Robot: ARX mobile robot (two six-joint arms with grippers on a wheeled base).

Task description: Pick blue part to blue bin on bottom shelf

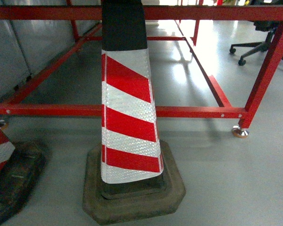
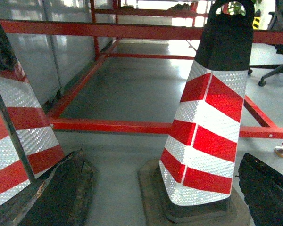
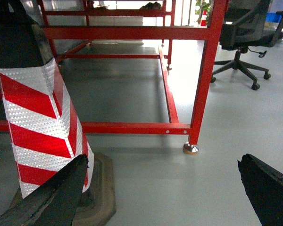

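Observation:
The blue part, the blue bin and the bottom shelf are all out of view. In the left wrist view my left gripper (image 2: 161, 156) stands open, its two dark fingers (image 2: 61, 193) spread wide above the floor and nothing held between them. A red-and-white striped traffic cone (image 2: 205, 127) stands on the floor beyond them. My right gripper (image 3: 161, 161) is open too, with only bare grey floor between its fingers (image 3: 269, 190). Neither gripper shows in the head view.
The striped cone (image 1: 127, 108) on its rubber base (image 1: 132, 193) stands right in front of me. A second cone (image 1: 0, 150) is at the left edge. Behind them runs a red steel frame (image 1: 188, 112) with a levelling foot (image 1: 240, 132). An office chair (image 3: 245, 33) stands at the far right.

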